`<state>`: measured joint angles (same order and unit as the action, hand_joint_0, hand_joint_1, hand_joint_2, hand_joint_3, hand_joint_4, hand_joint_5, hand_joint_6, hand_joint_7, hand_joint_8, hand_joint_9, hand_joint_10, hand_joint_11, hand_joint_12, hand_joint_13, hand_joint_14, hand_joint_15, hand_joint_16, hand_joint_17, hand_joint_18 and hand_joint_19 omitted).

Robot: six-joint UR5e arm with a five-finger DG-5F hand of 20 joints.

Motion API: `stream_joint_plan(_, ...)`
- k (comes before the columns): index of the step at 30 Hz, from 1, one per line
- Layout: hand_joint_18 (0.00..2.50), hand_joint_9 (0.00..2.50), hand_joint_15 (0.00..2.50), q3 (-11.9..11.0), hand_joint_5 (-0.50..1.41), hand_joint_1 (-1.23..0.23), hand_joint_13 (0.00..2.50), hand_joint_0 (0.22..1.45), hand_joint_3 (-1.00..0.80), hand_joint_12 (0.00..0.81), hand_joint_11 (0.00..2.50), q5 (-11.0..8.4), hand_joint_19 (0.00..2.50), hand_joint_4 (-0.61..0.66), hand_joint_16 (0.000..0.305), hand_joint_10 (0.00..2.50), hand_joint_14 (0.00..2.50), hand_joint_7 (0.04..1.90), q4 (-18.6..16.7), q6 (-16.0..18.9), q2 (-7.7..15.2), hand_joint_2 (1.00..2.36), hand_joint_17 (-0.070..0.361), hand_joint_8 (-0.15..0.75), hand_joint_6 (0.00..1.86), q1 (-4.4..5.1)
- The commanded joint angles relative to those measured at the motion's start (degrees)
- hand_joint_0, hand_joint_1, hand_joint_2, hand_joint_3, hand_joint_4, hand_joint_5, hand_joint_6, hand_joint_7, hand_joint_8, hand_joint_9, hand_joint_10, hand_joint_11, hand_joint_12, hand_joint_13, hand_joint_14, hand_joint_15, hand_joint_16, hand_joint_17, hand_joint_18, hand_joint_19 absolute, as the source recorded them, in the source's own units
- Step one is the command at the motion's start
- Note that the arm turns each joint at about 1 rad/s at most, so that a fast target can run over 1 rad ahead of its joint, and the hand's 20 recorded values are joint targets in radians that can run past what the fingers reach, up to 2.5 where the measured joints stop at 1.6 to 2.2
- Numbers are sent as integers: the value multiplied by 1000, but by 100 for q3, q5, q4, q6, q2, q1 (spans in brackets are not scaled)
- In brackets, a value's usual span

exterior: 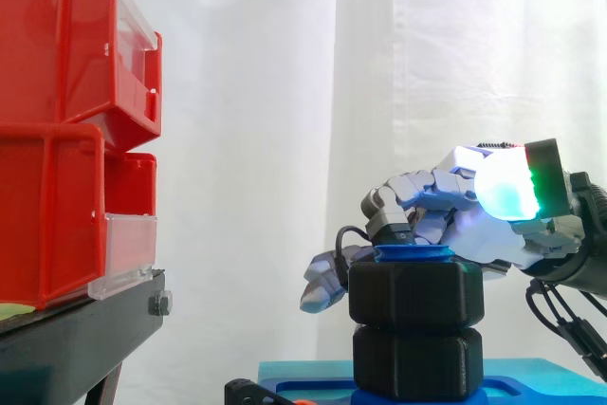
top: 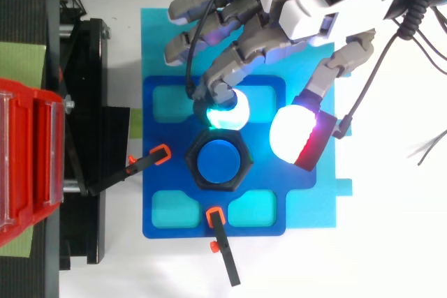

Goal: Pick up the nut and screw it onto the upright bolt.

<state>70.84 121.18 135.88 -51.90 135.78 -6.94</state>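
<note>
Bright, even light washes out the white curtain [exterior: 266,139]; shadows are faint.

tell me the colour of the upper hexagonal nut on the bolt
Black; the upper hexagonal nut shows best in the side view.

The black hexagonal nut [exterior: 415,291] sits level round the upright blue bolt [top: 218,160], just below its flat top, stacked directly on a second nut [exterior: 415,362].
</note>
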Motion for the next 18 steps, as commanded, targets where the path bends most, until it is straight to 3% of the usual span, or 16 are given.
stream_joint_plan(1, 253, 903, 0, -9, -42, -145, 504, 443, -500, 275, 0, 11, 0, 278, 42, 0, 0, 955, -44, 4, 1, 1000, 95, 193, 504, -1)
stream_joint_plan(3, 216, 781, 0, -18, -87, -137, 458, 434, -500, 284, 0, 11, 0, 252, 45, 0, 0, 778, -79, 13, 1, 1000, 101, 189, 503, -1)
stream_joint_plan(6, 141, 636, 0, -53, -140, -129, 379, 425, -500, 304, 0, 20, 0, 210, 48, 0, 0, 663, -123, 83, 1, 1000, 107, 209, 502, -1)
stream_joint_plan(12, 53, 506, 0, -264, -187, -114, 294, 420, -500, 323, 0, 99, 0, 157, 50, 0, 0, 590, -97, 206, -8, 1000, 112, 211, 501, -1)
stream_joint_plan(18, 0, 448, 0, -272, -194, -116, 248, 420, -500, 331, 0, 117, 0, 145, 51, 0, 0, 591, -106, 206, 1, 1000, 114, 205, 501, 34)
